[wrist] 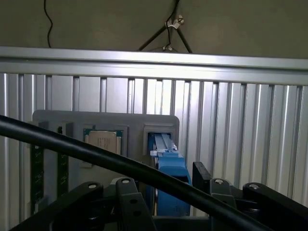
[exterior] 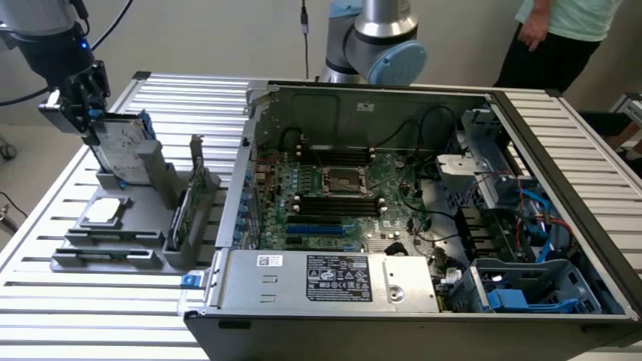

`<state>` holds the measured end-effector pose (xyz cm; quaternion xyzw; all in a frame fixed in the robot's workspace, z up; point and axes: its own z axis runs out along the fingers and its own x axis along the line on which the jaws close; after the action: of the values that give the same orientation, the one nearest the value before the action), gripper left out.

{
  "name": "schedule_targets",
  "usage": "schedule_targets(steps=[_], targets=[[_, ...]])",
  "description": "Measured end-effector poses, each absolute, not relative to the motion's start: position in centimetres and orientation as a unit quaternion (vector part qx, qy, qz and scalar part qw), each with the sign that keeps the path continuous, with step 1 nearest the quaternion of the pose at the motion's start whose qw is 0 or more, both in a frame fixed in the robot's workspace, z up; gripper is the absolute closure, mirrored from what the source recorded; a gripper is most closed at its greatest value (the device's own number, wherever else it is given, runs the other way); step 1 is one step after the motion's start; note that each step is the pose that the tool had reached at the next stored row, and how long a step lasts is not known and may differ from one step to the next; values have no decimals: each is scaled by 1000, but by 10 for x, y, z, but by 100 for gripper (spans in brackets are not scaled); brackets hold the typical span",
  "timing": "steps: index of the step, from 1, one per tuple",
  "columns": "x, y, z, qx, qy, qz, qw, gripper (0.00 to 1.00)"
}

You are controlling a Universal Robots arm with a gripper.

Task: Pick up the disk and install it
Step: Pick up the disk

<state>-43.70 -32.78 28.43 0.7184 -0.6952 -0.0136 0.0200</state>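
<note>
Fingers (exterior: pixel 78 113) wide open, sitting either side of the top edge of the disk (exterior: pixel 125 147) — no clamp on it. Disk stands upright in grey holder (exterior: pixel 161 173) on slatted worktop (exterior: pixel 60 301), at ext. view's left of open PC case (exterior: pixel 401 226). Small silver chip (exterior: pixel 105 212) lies flat in same holder — near disk's foot.

The disk (exterior: pixel 125 148) stands upright in the rack (exterior: pixel 108 253) beside the case (exterior: pixel 381 105).

Upright card (exterior: pixel 194 177) stands nr disk (exterior: pixel 122 147)
</note>
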Motion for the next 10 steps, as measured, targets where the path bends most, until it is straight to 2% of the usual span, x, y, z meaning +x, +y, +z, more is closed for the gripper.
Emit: schedule_targets(steps=[10], targets=[[-437,-327,282,716,-698,-14,19,46]])
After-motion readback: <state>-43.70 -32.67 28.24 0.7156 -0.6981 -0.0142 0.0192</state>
